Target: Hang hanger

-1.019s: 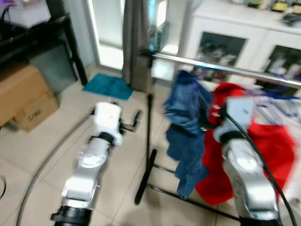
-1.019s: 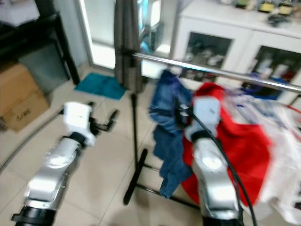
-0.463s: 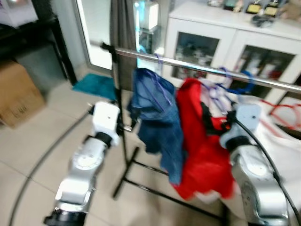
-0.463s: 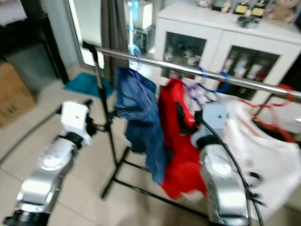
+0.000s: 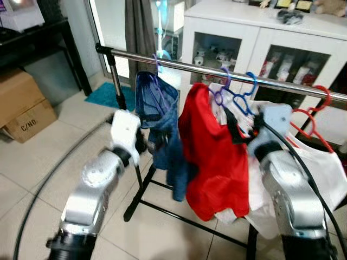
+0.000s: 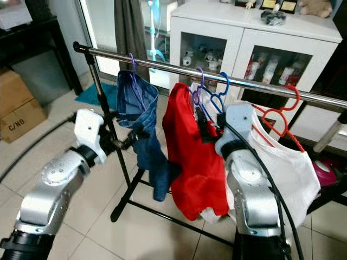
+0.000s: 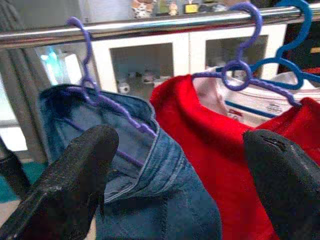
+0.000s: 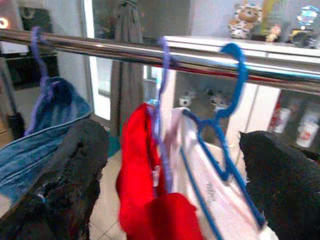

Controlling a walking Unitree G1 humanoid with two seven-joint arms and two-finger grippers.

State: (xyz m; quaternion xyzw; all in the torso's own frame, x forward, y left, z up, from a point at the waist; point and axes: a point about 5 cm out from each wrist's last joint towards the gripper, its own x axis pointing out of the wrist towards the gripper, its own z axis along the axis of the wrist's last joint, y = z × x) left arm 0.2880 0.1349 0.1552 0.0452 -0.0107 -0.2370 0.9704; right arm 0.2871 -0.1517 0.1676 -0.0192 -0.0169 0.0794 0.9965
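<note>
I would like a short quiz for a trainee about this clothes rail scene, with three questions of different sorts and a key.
1. True or false: the jeans hang on a purple hanger on the rail.
2. Which garment hangs between the jeans and the white shirt? A) red shirt B) green towel C) black coat
3. Fill in: the hanger nearest the rail's right end is ____ in colour.

Key: 1 true; 2 A, the red shirt; 3 red.
</note>
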